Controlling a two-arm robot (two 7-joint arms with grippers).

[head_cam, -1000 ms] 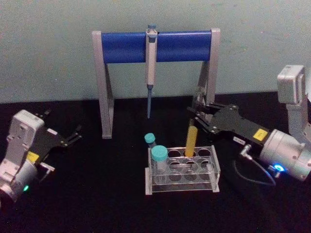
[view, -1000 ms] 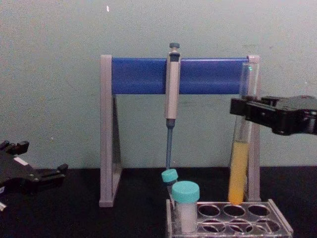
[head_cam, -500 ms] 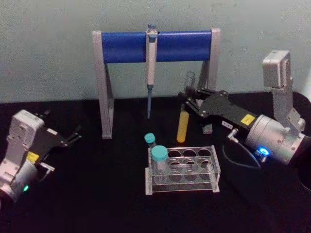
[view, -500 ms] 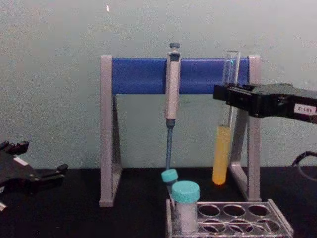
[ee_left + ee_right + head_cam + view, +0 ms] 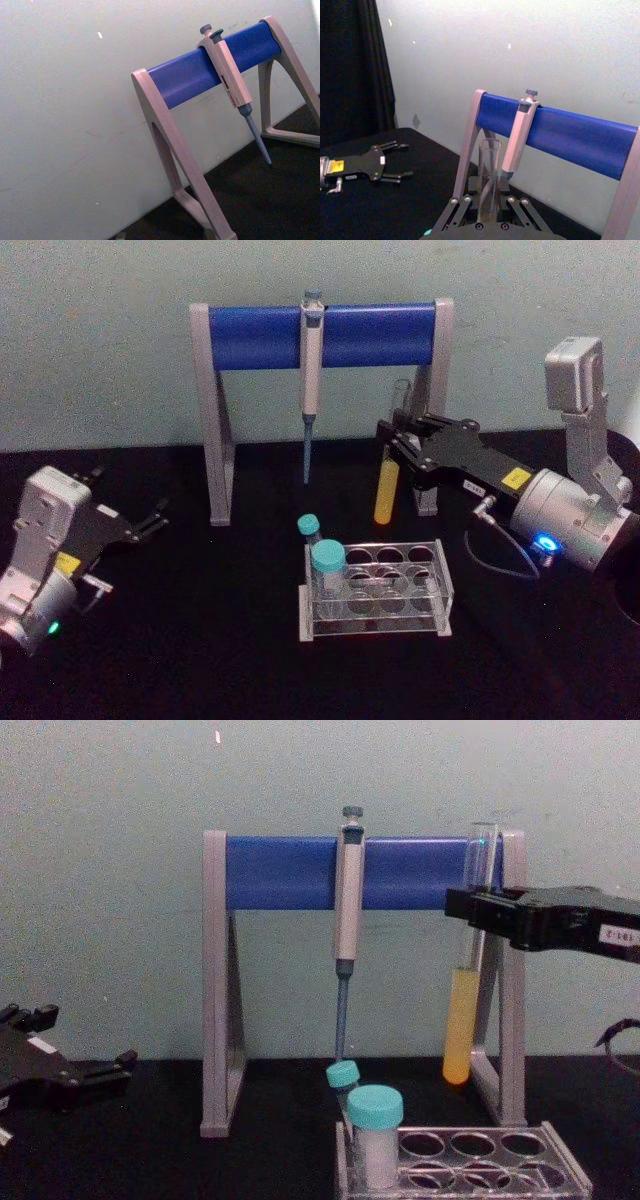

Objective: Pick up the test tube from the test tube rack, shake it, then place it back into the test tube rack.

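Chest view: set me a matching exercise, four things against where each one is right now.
1 test tube
2 pipette
3 front teal-capped vial
4 left gripper

a hanging on the blue stand
b standing in the test tube rack
c clamped in the right gripper, held aloft
d open, low on the left

Pairs: 1-c, 2-a, 3-b, 4-d

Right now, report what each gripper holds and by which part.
Right gripper holds the test tube by its clear upper part, above the yellow liquid. Left gripper is open, holding nothing.
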